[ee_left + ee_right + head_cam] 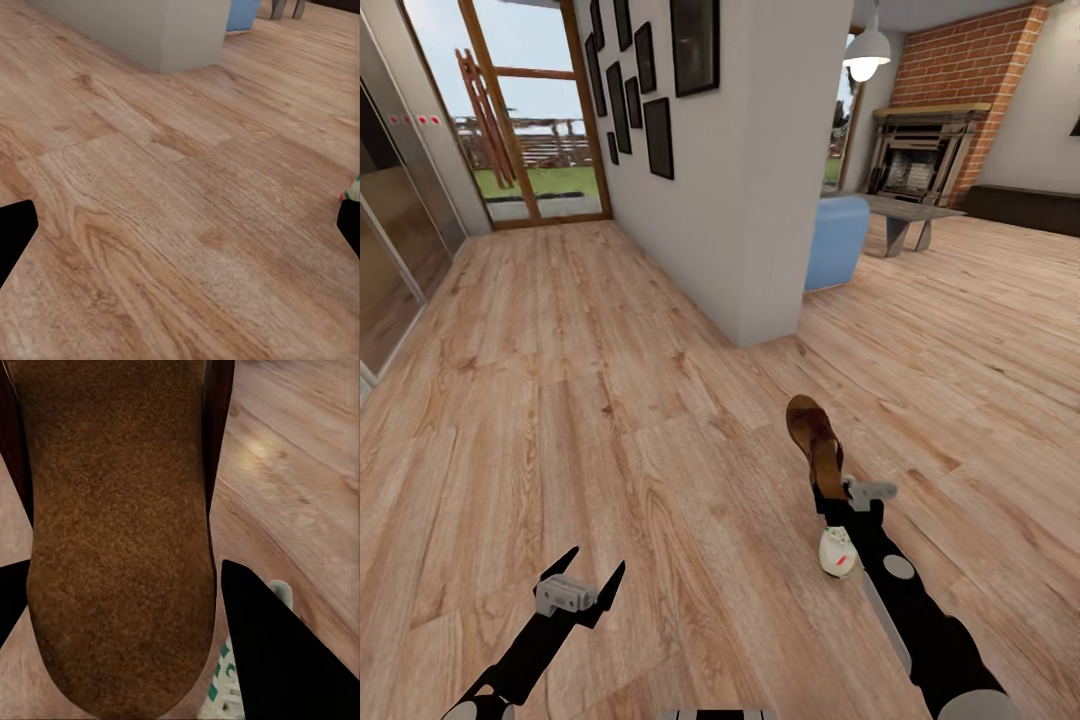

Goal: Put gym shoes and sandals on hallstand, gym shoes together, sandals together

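Note:
My right gripper (pixel 830 490) is shut on a dark brown sandal (pixel 815 435), which sticks out beyond the fingers above the corridor floor (pixel 610 400). In the right wrist view the sandal's brown sole (pixel 120 532) sits between the two black fingers (pixel 277 652). A white gym shoe (pixel 837 552) with green and red marks lies on the floor just under my right forearm; a bit of it shows in the right wrist view (pixel 225 682) and at the edge of the left wrist view (pixel 352 189). My left gripper (pixel 588 580) hangs open and empty over the planks. The hallstand is out of view.
A grey wall block (pixel 750 170) with dark picture frames juts into the floor ahead. Behind it stand a blue seat (pixel 837 240), a low table (pixel 905 215) and a brick fireplace (pixel 930 150). A glass door (pixel 525 110) closes the corridor's far end.

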Robot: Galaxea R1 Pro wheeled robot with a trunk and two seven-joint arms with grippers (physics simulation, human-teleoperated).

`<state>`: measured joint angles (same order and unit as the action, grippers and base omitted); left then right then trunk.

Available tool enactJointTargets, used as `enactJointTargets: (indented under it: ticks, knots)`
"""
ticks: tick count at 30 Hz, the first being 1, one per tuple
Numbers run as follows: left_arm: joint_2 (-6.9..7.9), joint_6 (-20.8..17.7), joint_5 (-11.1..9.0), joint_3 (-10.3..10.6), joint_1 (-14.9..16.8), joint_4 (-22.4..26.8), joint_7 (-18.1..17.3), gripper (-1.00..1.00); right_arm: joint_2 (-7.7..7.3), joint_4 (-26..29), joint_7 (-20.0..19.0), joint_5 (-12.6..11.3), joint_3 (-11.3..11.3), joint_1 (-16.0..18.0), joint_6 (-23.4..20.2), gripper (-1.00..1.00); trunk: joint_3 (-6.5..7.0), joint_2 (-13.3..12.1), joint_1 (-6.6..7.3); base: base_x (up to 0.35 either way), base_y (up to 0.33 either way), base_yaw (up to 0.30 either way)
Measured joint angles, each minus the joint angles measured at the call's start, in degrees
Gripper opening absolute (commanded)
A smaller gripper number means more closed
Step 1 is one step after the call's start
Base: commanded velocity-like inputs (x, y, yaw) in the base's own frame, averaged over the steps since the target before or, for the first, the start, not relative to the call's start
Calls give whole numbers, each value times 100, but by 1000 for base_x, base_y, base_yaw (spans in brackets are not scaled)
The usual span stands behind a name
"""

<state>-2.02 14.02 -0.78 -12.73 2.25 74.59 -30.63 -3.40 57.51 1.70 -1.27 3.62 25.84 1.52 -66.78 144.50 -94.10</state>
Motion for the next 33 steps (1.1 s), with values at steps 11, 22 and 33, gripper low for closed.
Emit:
enactJointTargets:
  ticks: [11,22,33]
  knots:
    - [-22,-4,-24,20,3,10,10,100,196,1332,11,-10,-50,-1718,334,-100,3,0,0,0,0,-13]
    - [-54,-4,-15,32,3,0,19,100,263,2116,-1,46,-182,-3113,455,-100,3,0,0,0,0,-1]
    - [-75,3,-31,63,3,-71,21,100,269,2131,23,49,-152,-3188,514,-100,45,0,0,0,0,-79]
